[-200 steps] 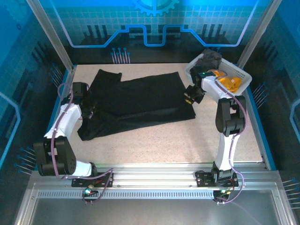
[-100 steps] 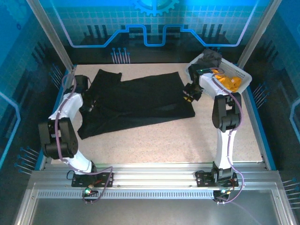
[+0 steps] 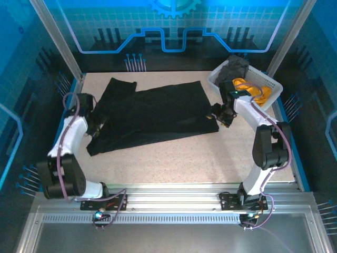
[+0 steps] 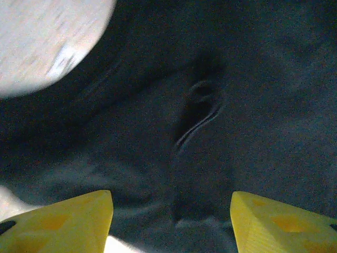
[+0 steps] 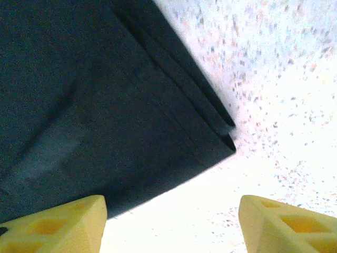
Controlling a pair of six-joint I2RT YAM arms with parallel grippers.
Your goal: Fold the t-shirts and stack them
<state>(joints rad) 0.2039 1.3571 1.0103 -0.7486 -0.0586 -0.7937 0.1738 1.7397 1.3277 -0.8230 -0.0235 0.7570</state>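
The black t-shirt lies spread on the table; the orange-yellow shirt and dark grey shirt sit in the basket. Both arms bend low at the black shirt's sides, with the left gripper and right gripper released and empty. The wrist views reveal a layered corner and a puckered wrinkle.

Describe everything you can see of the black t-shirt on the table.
The black t-shirt is large, plain, matte soft cloth, lying flat and folded over on the speckled table, stretched left to right. Its right end shows doubled layers meeting in a neat corner. Near its left end a small looped crease stands up. The left gripper and right gripper hang over its two ends, jaws open, gripping nothing.
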